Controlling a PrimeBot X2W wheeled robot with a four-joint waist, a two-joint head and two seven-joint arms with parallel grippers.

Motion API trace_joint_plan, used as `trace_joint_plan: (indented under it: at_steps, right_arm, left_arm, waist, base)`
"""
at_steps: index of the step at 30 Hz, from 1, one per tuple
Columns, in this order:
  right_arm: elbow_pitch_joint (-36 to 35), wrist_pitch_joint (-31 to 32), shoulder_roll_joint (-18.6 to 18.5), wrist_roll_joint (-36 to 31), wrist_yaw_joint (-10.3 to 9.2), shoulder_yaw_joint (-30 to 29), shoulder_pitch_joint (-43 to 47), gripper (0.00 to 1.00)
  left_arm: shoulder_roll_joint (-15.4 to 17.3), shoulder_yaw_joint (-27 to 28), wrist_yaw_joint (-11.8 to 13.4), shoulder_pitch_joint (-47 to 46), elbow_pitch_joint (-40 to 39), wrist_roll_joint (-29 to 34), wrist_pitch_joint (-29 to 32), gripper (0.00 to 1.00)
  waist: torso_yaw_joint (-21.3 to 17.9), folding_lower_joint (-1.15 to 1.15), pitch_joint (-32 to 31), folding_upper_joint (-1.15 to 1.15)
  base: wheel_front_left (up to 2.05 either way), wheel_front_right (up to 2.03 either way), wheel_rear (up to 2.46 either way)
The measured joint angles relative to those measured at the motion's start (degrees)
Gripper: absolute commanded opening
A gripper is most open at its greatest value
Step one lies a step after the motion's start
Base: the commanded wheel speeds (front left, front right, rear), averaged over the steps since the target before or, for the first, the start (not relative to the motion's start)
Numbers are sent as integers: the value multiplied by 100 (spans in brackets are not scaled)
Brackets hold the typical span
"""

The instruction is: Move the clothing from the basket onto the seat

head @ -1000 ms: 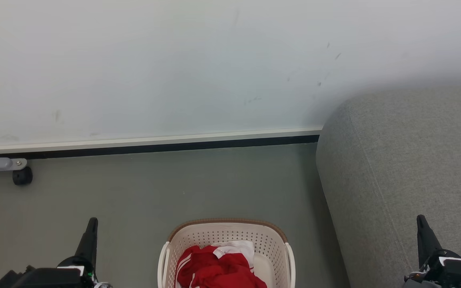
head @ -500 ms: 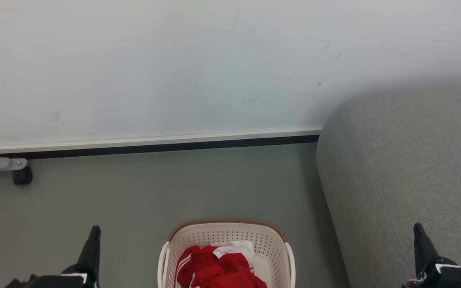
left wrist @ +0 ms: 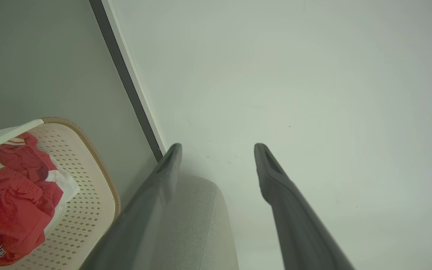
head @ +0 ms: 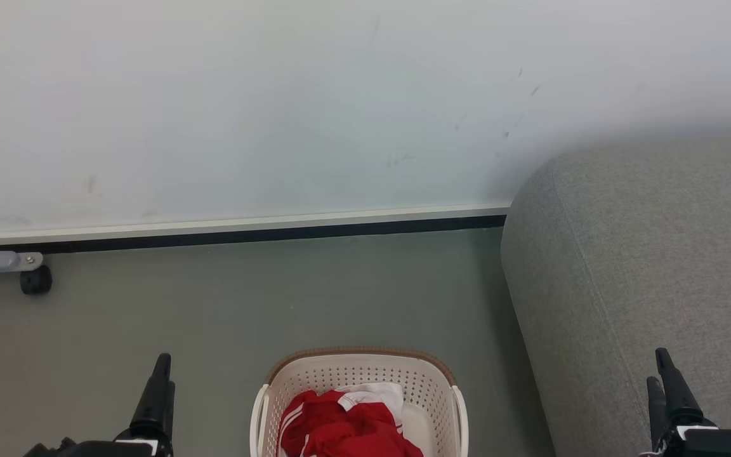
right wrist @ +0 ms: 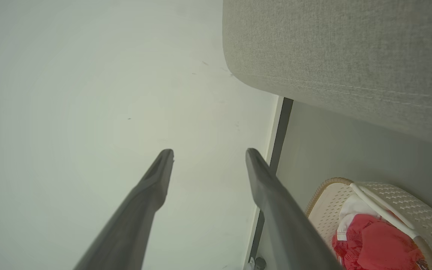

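The cream basket (head: pixel 359 353) stands on the floor at the bottom centre of the head view, with the red and white clothing (head: pixel 340 425) bunched inside it. The grey seat (head: pixel 645 254) rises just right of the basket. My left gripper (head: pixel 164 363) is low on the left, apart from the basket, and the left wrist view shows it (left wrist: pixel 219 147) open and empty, with the basket (left wrist: pixel 88 195) and clothing (left wrist: pixel 9 195) off to one side. My right gripper (head: pixel 656 367) is in front of the seat. It (right wrist: pixel 209 151) is open and empty, pointing at the wall.
A pale wall with a white and black skirting board (head: pixel 245 230) runs behind the grey-green floor (head: pixel 276 298). At the far left a grey bar on a black caster (head: pixel 35 279) sits by the wall. The seat (right wrist: pixel 343 48) is apart from the basket (right wrist: pixel 388 191) in the right wrist view.
Both grippers have gone from shut to open. The left gripper has shifted a little to the right in the head view. The basket and clothing have not moved.
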Motion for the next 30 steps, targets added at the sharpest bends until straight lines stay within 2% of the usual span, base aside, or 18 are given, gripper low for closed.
trace_joint_plan:
  at_steps: [3, 6, 9, 18, 30]
  right_arm:
    - [-41, -54, -137, -229, -54, 155, 2, 100]
    - [-90, -122, -381, -514, -174, 443, -4, 100]
    - [-137, -194, -469, -840, -283, 630, -13, 100]
    - [-241, -396, -675, -1896, -402, 1165, -127, 100]
    - [-268, -649, -944, -2809, -584, 1678, -127, 100]
  left_arm:
    - [37, -104, 49, 0, -2, 247, -75, 100]
    - [115, -185, 132, 4, -3, 475, -153, 100]
    - [181, -328, 209, 4, -1, 736, -213, 100]
    - [379, -664, 412, 3, -16, 1623, -412, 100]
    - [514, -915, 598, 24, -75, 2446, -675, 100]
  waist:
    - [-1, 0, -2, 0]
    - [-7, 0, -2, 0]
    - [-11, 0, 0, 0]
    - [-28, 0, -12, 0]
    - [-63, 0, -51, 0]
  base:
    - [0, 0, 0]
    - [0, 0, 0]
    - [0, 0, 0]
    - [0, 0, 0]
    - [0, 0, 0]
